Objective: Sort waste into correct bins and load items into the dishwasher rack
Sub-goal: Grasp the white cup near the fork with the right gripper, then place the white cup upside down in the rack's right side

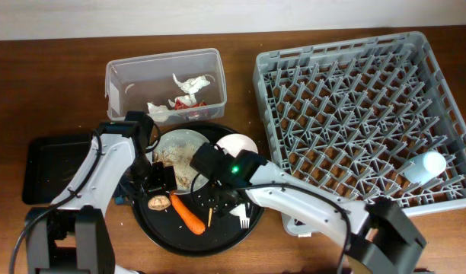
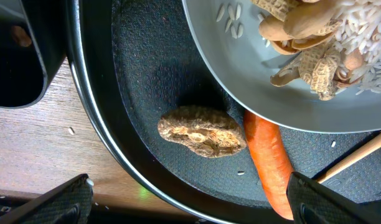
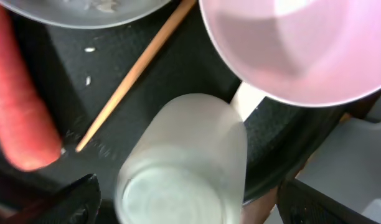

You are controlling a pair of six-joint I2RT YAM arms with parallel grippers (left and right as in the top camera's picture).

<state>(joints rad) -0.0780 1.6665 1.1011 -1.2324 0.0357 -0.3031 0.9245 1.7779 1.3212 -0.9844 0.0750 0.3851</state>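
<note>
Carrot (image 1: 189, 214): orange, smooth and tapered; lay in the front half of the round black tray (image 1: 180, 240).
Fork (image 1: 243, 219): white plastic, at the tray's front right.
Chopstick (image 3: 134, 74): thin pale wood, slanted on the tray between the carrot and the white cup.
Nut-like lump (image 2: 203, 130): brown, rough and wrinkled, on the tray's pebbled floor, touching the carrot.
Left gripper (image 2: 189, 186): jaws wide apart and holding nothing, over the tray's left rim with the lump ahead of them.
White cup (image 3: 184, 168): frosted, cylindrical, round end toward the wrist camera, on the tray's right side.
Right gripper (image 3: 189, 185): jaws spread either side of the cup, with a gap showing.
Plate (image 1: 176, 148): round, white, carrying rice and peanut shells, at the tray's back.
Bowl (image 1: 237, 144): pale and smooth, at the tray's back right.
Flat black tray (image 1: 54, 167): shallow rectangle, left of the round tray.
Clear tub (image 1: 164, 80): behind the tray, holding crumpled white scraps (image 1: 189, 85) and a red wrapper (image 1: 199, 104).
Rack (image 1: 362, 114): grey pegged crate to the tray's right, with a light blue cup (image 1: 425, 166) inside.
</note>
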